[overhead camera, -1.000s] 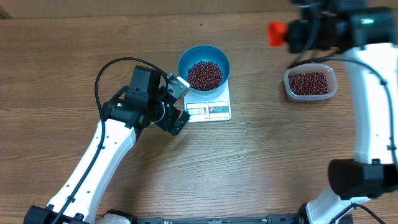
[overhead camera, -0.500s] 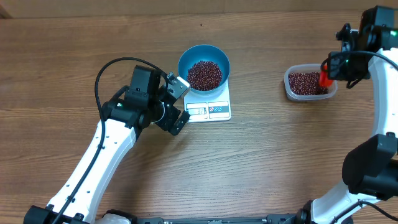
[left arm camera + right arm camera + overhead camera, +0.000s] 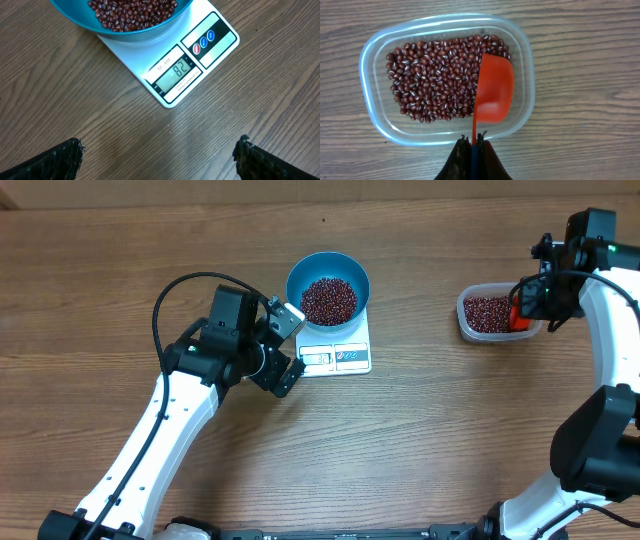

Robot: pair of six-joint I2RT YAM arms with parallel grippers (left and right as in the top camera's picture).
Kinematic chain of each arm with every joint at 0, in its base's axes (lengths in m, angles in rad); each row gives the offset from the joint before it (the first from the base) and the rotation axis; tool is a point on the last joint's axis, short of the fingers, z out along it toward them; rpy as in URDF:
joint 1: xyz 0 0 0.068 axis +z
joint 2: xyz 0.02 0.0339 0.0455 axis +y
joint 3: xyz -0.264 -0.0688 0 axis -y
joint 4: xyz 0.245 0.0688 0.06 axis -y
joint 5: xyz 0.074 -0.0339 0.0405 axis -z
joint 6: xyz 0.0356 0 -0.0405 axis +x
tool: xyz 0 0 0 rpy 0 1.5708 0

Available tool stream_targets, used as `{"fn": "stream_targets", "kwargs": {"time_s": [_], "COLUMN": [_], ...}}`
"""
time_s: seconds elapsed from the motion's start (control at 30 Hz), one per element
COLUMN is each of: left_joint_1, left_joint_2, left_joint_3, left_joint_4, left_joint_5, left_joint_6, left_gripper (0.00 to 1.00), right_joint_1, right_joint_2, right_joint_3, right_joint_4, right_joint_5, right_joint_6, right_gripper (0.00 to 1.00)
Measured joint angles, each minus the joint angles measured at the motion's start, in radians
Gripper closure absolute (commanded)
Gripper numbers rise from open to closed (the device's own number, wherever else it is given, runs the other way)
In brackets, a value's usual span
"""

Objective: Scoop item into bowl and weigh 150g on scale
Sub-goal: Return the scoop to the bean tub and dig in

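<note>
The blue bowl (image 3: 295, 280) stands on the white scale (image 3: 350, 335) near the middle of the wooden counter (image 3: 420, 440), covering the far part of the scale and leaving the display and button panel uncovered on the near edge. A mound of dark red-brown beans (image 3: 328, 300) fills the bottom of the bowl, and in the left wrist view the display appears to read 82. The left hand (image 3: 290, 347) hovers just beside the scale's left near corner with its fingers spread wide apart and nothing between them. Well apart to the right, a clear plastic tub (image 3: 445, 20) holds more beans in a shallow layer. The right hand (image 3: 472, 150) is clamped tight on the handle of a red scoop (image 3: 495, 92), whose empty cup sits over the right side of the tub, just above or on the beans; which, I cannot tell.
</note>
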Motion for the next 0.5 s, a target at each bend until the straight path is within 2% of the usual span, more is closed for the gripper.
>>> {"fn": "stream_targets", "kwargs": {"time_s": [0.33,0.5], "left_joint_1": [0.000,0.000], "left_joint_2": [0.000,0.000], "left_joint_3": [0.000,0.000], "left_joint_4": [0.000,0.000], "left_joint_5": [0.000,0.000], "left_joint_6": [0.000,0.000], "left_gripper": [0.00,0.00], "right_joint_1": [0.000,0.000], "right_joint_2": [0.009,0.009], "right_joint_3": [-0.029,-0.059], "right_joint_4": [0.061,0.082], "right_joint_5": [-0.038,-0.071], "right_joint_6": [-0.002,-0.056], "right_gripper": [0.96,0.96]}}
